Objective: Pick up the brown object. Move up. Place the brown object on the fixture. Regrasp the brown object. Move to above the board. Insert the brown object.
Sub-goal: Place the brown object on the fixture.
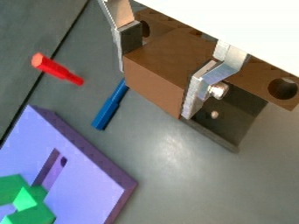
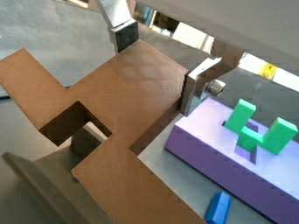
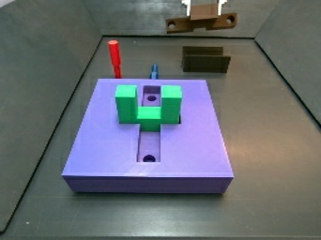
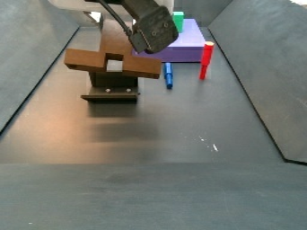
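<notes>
My gripper (image 1: 167, 61) is shut on the brown object (image 1: 158, 83), a blocky brown piece with side arms and a round hole near one end. Its silver fingers (image 1: 208, 86) clamp the piece's two flanks. In both side views the brown object (image 4: 90, 61) hangs just above the fixture (image 4: 110, 90), a dark boxy holder near the back wall (image 3: 205, 59). The gripper (image 3: 211, 17) is high at the far end of the floor. The purple board (image 3: 150, 136) with its central groove lies apart, nearer the middle.
A green U-shaped block (image 3: 146, 101) stands on the board. A red peg (image 3: 114, 56) stands upright and a blue bar (image 4: 168, 75) lies on the floor between board and fixture. Sloped grey walls enclose the floor.
</notes>
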You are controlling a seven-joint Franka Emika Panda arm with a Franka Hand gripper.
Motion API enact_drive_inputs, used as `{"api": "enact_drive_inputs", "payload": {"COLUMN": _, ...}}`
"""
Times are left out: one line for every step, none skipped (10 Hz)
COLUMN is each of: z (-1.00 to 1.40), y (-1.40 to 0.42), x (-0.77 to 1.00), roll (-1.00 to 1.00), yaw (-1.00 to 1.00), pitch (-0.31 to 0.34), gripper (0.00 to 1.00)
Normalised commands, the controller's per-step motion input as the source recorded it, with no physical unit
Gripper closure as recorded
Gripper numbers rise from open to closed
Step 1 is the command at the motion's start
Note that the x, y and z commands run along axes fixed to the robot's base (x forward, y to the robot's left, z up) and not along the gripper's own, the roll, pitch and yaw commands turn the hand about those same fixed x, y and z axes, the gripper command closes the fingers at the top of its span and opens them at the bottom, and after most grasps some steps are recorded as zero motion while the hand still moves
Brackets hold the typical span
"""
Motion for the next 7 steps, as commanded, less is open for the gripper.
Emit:
{"api": "enact_drive_inputs", "payload": {"z": -0.25, "y": -0.27, "x": 0.31, "roll": -0.24, "yaw": 0.0, "pitch": -0.009, "gripper": 1.0}}
{"api": "enact_drive_inputs", "payload": {"z": -0.36, "y": -0.2, "x": 0.22, "roll": -0.15, "yaw": 0.0, "pitch": 0.0, "gripper": 1.0}}
{"api": "enact_drive_inputs", "payload": {"z": -0.35, "y": -0.12, "x": 0.32, "roll": -0.17, "yaw": 0.0, "pitch": 0.054, "gripper": 1.0}}
{"api": "enact_drive_inputs", "payload": {"z": -0.47, "y": -0.03, "x": 0.14, "roll": -0.08, "yaw": -0.07, "pitch": 0.243, "gripper": 1.0}}
{"api": "enact_drive_inputs", "payload": {"z": -0.45, "y": 0.0, "x": 0.07, "roll": -0.29, "yaw": -0.07, "pitch": 0.209, "gripper": 1.0}}
{"api": "enact_drive_inputs", "payload": {"z": -0.35, "y": 0.0, "x": 0.19, "roll": -0.37, "yaw": 0.0, "pitch": 0.12, "gripper": 1.0}}
{"api": "enact_drive_inputs", "payload": {"z": -0.2, "y": 0.0, "x": 0.2, "roll": -0.22, "yaw": 0.0, "pitch": 0.12, "gripper": 1.0}}
